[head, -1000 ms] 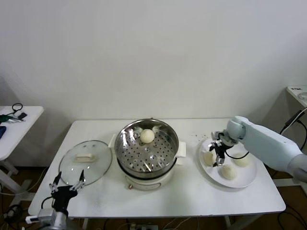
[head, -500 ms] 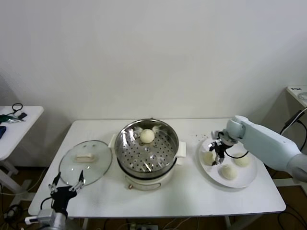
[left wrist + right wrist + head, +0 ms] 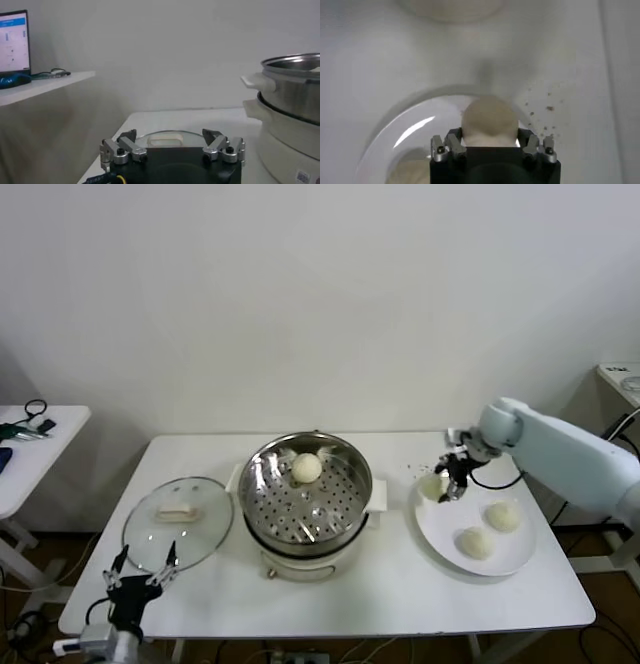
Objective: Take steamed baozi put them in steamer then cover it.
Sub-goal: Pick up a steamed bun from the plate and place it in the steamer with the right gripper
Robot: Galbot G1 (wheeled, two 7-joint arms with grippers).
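One bun in, one bun lifted, two waiting, lid off.

Nearest, the left gripper (image 3: 140,576) idles with jaws spread wide at the white surface (image 3: 380,594) edge, just before the clear glass round cover (image 3: 179,522). Two creamy-white round steamed baozi (image 3: 489,530) lie on the flat white plate (image 3: 440,532). The right gripper (image 3: 447,482) clamps another bun (image 3: 488,118) above the plate's rim. One bun (image 3: 307,468) sits in the shiny steel steamer (image 3: 260,514); covering remains undone.
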